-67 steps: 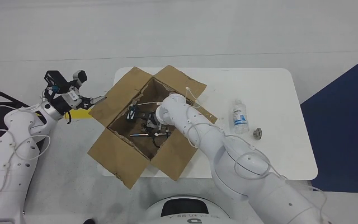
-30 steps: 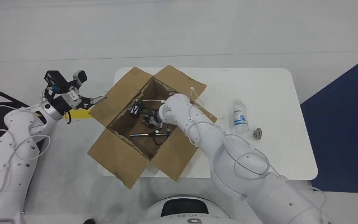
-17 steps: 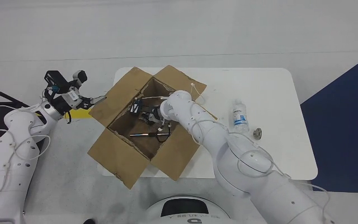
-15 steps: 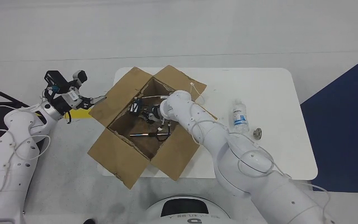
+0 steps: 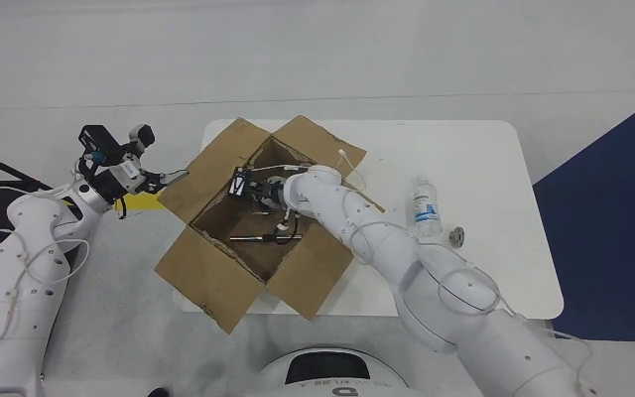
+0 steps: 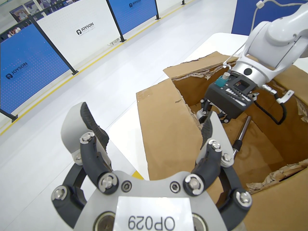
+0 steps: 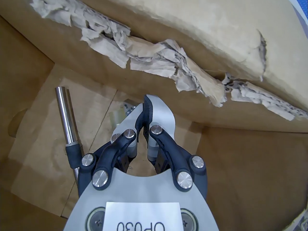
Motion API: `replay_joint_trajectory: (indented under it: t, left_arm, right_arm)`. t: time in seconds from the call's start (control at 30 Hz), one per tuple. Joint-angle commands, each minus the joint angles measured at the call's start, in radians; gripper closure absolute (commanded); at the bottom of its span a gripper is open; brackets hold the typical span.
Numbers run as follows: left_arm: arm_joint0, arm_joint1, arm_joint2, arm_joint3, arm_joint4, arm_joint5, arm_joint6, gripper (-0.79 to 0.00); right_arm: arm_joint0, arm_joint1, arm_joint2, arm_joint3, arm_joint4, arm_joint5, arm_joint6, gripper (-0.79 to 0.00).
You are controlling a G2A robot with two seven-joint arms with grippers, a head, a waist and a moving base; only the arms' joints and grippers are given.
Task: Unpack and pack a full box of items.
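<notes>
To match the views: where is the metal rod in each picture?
Top view: metal rod on the box floor, near its middle.
Left wrist view: on that floor, beyond the left gripper.
Right wrist view: on that floor, beside the right gripper.
Shared landmark: the box itself.

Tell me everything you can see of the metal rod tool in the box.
The rod tool has a shiny metal shaft running into a black collar, then a thinner shaft. It lies flat on the floor of the cardboard box, beside the right gripper, which is shut and not holding it. Its thin end is hidden behind the gripper.
</notes>
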Motion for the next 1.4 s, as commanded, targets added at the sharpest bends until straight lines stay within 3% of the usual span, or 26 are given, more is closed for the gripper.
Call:
replay_joint_trajectory:
  t: [0.0,0.17,0.2,0.3,0.4,0.53,0.73,0.97,1.37]
  left_arm:
    - [0.000,0.000,0.000,0.000,0.000,0.000,0.000,-0.785]
    - [0.000,0.000,0.000,0.000,0.000,0.000,0.000,-0.785]
    - [0.000,0.000,0.000,0.000,0.000,0.000,0.000,-0.785]
    - [0.000,0.000,0.000,0.000,0.000,0.000,0.000,-0.785]
    - [0.001,-0.002,0.008,-0.004,0.005,0.027,-0.023,-0.785]
    - [-0.045,-0.013,0.075,0.020,0.061,0.073,-0.108,-0.785]
    - [-0.134,-0.037,0.190,0.095,0.120,0.105,-0.205,-0.785]
    - [-0.187,-0.060,0.290,0.133,0.141,0.071,-0.255,-0.785]
    - [-0.194,-0.063,0.318,0.146,0.130,-0.040,-0.222,-0.785]
  right_arm:
    - [-0.025,0.026,0.025,-0.082,0.003,0.015,0.093,0.000]
    - [-0.095,0.083,0.102,-0.281,0.027,0.033,0.295,-0.012]
    - [-0.110,0.092,0.116,-0.313,0.035,0.023,0.330,-0.252]
    - [-0.138,0.118,0.161,-0.382,0.053,-0.004,0.409,-0.600]
    - [-0.166,0.137,0.189,-0.442,0.051,-0.017,0.454,-0.668]
    - [-0.215,0.163,0.226,-0.528,0.038,-0.041,0.472,-0.785]
    - [-0.302,0.201,0.283,-0.659,-0.004,-0.045,0.485,-0.785]
    - [-0.302,0.201,0.283,-0.659,-0.004,-0.045,0.485,-0.785]
    - [-0.308,0.201,0.277,-0.655,-0.003,-0.051,0.481,-0.785]
